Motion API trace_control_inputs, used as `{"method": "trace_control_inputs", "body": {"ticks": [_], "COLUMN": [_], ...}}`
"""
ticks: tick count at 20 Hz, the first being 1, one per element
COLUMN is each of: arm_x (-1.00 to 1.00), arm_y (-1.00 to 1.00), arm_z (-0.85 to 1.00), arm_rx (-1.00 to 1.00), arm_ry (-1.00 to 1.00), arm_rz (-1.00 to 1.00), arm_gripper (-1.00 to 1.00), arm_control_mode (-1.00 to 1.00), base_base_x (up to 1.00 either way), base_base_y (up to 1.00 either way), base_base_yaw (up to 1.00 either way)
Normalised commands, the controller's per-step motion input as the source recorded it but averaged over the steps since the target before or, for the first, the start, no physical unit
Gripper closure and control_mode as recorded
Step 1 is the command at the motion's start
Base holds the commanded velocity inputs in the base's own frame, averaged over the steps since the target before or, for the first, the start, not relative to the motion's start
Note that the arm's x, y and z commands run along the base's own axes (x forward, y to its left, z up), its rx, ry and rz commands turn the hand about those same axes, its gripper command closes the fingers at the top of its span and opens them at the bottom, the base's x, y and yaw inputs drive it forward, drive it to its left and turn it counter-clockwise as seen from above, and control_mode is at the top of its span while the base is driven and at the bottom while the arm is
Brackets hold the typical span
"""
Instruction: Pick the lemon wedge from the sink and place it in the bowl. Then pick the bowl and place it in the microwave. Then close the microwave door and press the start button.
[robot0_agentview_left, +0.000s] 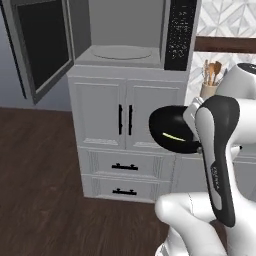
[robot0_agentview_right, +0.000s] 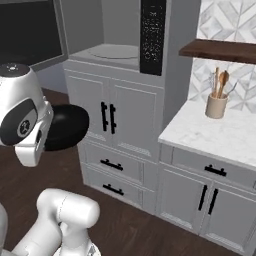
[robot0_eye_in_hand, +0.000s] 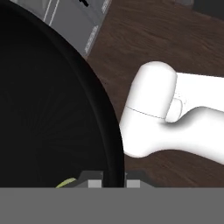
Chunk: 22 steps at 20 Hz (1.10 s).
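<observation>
Gripper clamped on bowl rim | lemon wedge inside | I keep it level, lifting toward microwave.

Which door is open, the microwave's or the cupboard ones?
The microwave door is open, swung out left. The two cupboard doors below it, with black handles, are shut flat.

Gripper astride bowl rim
</observation>
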Motion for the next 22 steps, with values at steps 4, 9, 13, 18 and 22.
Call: {"method": "trace_control_inputs", "body": {"ticks": [4,9,13,18,22], "arm_x": [0.00,0.00,0.00,0.00,0.00], "arm_y": [0.00,0.00,0.00,0.00,0.00], "arm_z": [0.00,0.00,0.00,0.00,0.00], "arm_rx": [0.00,0.00,0.00,0.00,0.00], "arm_ry": [0.00,0.00,0.00,0.00,0.00], "arm_rz": [0.00,0.00,0.00,0.00,0.00], "arm_gripper": [1.00,1.00,1.00,1.00,1.00], "arm_control_mode": [1.00,1.00,1.00,1.00,1.00], "base_base_x": [0.93,0.67,0.31,0.07,0.16], "base_base_y": [0.00,0.07,0.46,0.60,0.23], "base_base_yaw": [0.02,0.09,0.15,0.13,0.14]}}
